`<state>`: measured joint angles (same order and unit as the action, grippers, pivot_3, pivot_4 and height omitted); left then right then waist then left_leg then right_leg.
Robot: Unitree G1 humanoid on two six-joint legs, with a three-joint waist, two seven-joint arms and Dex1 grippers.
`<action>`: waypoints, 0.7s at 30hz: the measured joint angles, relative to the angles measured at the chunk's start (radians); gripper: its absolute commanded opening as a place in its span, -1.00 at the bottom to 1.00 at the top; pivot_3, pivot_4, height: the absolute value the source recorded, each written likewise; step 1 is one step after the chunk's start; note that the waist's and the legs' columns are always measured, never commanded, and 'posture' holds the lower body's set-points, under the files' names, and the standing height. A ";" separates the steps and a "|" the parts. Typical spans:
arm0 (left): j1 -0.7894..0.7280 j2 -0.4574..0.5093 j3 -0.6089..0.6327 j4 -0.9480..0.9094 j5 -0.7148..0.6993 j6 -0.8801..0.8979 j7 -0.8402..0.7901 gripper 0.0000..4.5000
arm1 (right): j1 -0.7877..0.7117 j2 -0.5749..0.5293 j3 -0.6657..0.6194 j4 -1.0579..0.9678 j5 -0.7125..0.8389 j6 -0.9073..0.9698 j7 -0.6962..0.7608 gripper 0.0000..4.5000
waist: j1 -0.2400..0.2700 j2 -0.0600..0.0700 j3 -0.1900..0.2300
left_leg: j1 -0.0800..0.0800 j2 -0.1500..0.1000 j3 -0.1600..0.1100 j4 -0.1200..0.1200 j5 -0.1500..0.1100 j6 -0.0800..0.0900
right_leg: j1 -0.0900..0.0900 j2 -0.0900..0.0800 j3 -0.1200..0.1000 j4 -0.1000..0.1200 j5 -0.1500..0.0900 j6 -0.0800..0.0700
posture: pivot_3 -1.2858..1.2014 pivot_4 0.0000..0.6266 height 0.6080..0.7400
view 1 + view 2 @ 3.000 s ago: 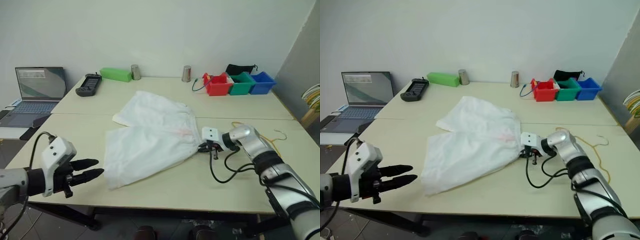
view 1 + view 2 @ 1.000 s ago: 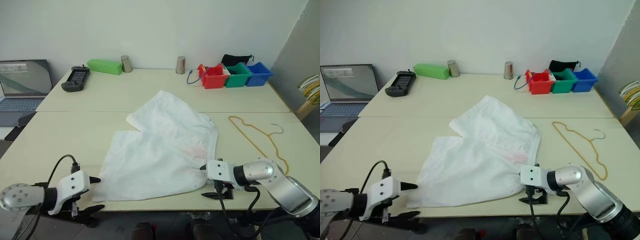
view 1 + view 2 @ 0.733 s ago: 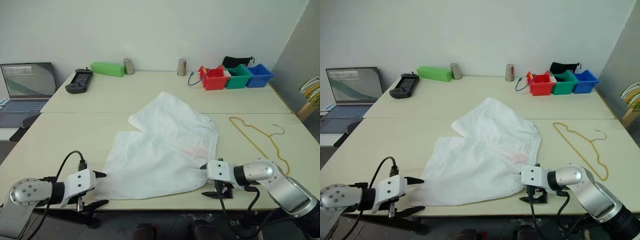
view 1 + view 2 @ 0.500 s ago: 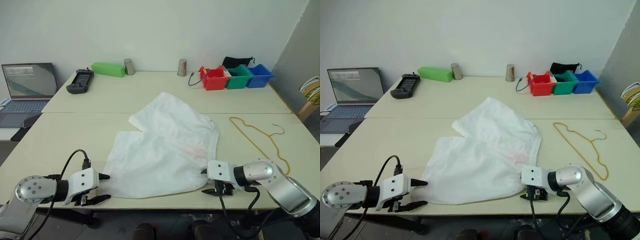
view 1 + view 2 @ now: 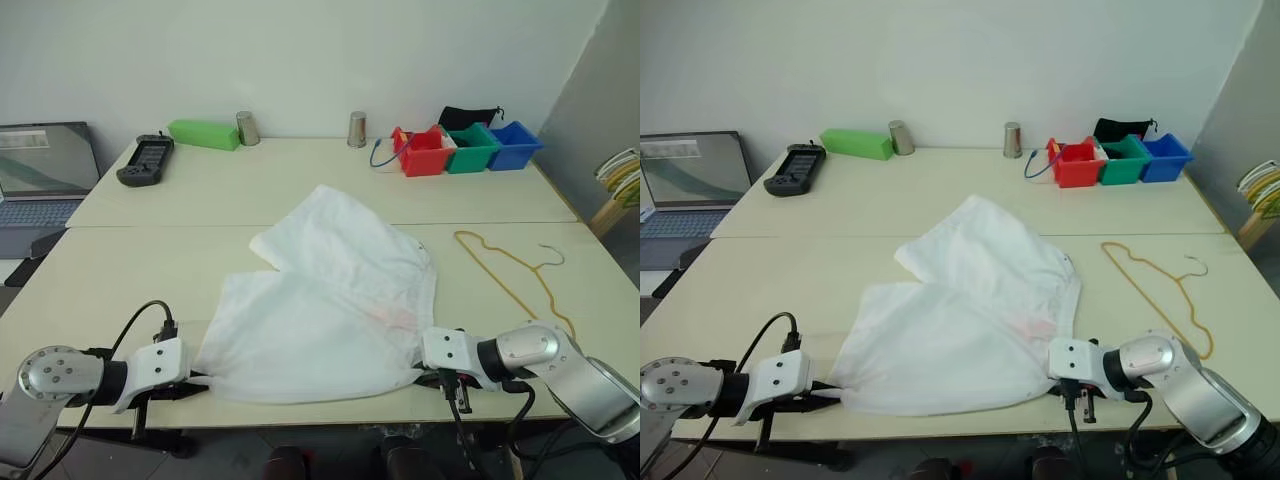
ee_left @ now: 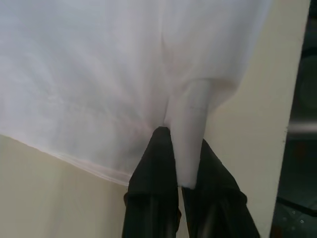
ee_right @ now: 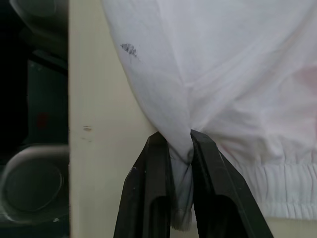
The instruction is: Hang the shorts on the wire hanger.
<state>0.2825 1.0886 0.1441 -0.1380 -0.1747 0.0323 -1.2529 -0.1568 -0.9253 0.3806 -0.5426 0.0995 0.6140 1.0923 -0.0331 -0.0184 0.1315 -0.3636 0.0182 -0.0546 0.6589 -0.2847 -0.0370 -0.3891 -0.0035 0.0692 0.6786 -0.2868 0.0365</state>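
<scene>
**Both tools pinch the shorts at the table's near edge**

The shorts [image 5: 325, 300] lie spread flat on the near half of the table [image 5: 120, 270], one leg reaching toward the far side, the other toward the robot's left, with a faint pink stain near the waistband. The left tool [image 6: 181, 163] is closed on a fold of cloth at the hem corner of the near leg; its two black fingers [image 6: 153, 188] squeeze a bunched tube of white fabric between them. The right tool [image 7: 179, 148] is closed on the shorts beside the gathered waistband, a twist of cloth caught between its fingers [image 7: 208, 168], right at the table's front edge.

The hanger [image 5: 510, 275] lies flat on the table to the right of the shorts, apart from them, hook pointing right.

Along the far edge stand red, green and blue bins [image 5: 465, 150], two metal cups [image 5: 356, 129], a green box [image 5: 204, 133] and a black handheld controller [image 5: 145, 160]. A laptop [image 5: 40, 175] sits open off to the left.
</scene>
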 measured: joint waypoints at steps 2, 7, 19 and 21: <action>0.028 0.016 0.005 -0.023 -0.004 0.010 -0.011 -0.84 | 0.017 -0.008 -0.004 -0.023 0.005 0.019 0.001 -0.73 | 0.000 0.000 0.000 | 0.000 0.001 0.000 0.000 0.000 0.000 | 0.000 0.000 0.000 -0.001 0.000 -0.001 | 0.04 -0.68 1.00; 0.096 0.052 0.030 -0.045 -0.007 0.005 -0.030 -0.84 | 0.052 -0.025 -0.006 -0.066 0.030 0.051 0.000 -0.73 | 0.000 0.000 0.000 | 0.001 0.003 0.001 0.000 -0.001 0.000 | 0.000 0.001 -0.001 -0.001 -0.004 -0.007 | 0.04 -0.67 1.00; 0.088 0.052 0.029 0.004 -0.013 -0.038 -0.050 -0.34 | 0.048 -0.052 -0.005 -0.077 0.091 0.095 0.039 -0.18 | 0.001 0.003 0.003 | 0.002 0.007 0.001 0.000 -0.001 0.000 | 0.000 0.004 -0.002 0.000 -0.004 -0.008 | 0.04 -0.67 1.00; 0.092 0.052 0.028 0.012 -0.016 -0.045 -0.062 -0.18 | 0.043 -0.053 -0.005 -0.072 0.093 0.093 0.046 -0.01 | 0.001 0.004 0.003 | 0.003 0.007 0.001 0.000 -0.001 0.000 | 0.000 0.004 -0.002 0.001 -0.004 -0.008 | 0.04 -0.67 1.00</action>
<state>0.3749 1.1403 0.1725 -0.1258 -0.1910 -0.0123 -1.3145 -0.1142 -0.9785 0.3760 -0.6149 0.1923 0.7072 1.1385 -0.0321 -0.0146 0.1347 -0.3610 0.0252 -0.0537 0.6589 -0.2853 -0.0373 -0.3888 0.0009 0.0673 0.6793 -0.2912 0.0281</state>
